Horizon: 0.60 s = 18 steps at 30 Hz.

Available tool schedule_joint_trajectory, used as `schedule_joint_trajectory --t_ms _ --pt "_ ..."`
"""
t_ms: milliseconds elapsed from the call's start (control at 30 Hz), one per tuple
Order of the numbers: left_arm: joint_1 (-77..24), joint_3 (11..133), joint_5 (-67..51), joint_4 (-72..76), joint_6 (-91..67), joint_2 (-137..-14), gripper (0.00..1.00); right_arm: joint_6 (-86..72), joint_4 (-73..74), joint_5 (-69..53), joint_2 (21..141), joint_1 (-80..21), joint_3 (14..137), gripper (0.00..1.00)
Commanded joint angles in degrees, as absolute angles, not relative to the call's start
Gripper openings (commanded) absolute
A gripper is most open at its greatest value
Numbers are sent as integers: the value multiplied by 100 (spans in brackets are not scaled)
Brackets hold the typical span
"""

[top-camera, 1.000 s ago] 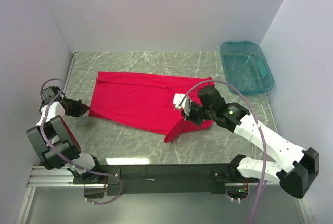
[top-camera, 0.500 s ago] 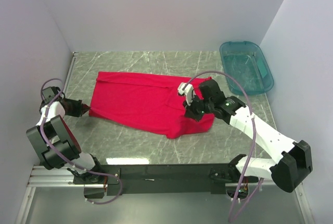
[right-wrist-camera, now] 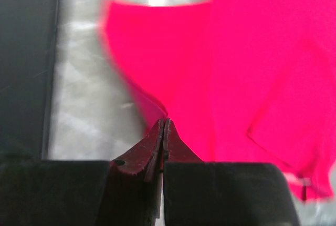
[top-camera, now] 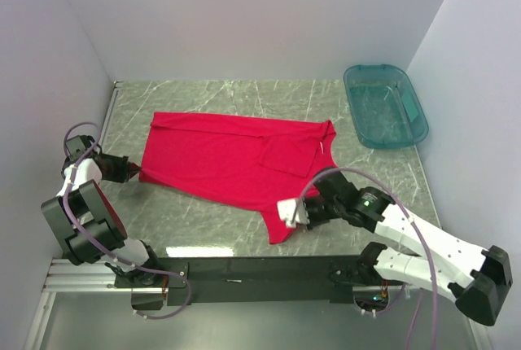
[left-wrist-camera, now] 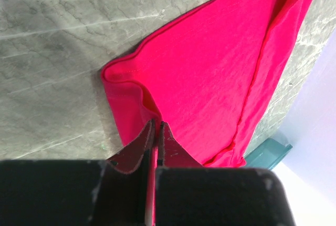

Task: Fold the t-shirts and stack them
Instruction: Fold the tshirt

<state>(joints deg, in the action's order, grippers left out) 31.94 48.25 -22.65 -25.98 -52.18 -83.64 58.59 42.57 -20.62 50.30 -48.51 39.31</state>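
The red t-shirt [top-camera: 220, 159] is lying flat on the table [top-camera: 203, 232], its long axis going left to right. The left gripper [top-camera: 136, 174] is pinching its left edge with jaws closed, and the right gripper [top-camera: 291, 216] is pinching the near right corner. From this corner the cloth is spreading toward far and left, so the fold is probably going there

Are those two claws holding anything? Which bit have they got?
Both hold the red shirt. The left gripper pinches its near left corner; the right gripper pinches its near right edge.
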Motion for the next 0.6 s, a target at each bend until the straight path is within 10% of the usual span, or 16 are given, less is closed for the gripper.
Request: schedule_joint_trajectory --t_ms 0,233,567 --pt "3208 4966 -2320 -2522 -5124 -8332 1 4634 2649 -1476 5237 -4458 4236 0" --pt "3208 5001 -2355 -2566 -5115 -8288 1 3462 1573 -1774 5003 -4148 4158 0" --pt "3208 5010 -2391 -2531 -5115 -8350 1 6073 4176 -3140 4896 -4140 4764 0"
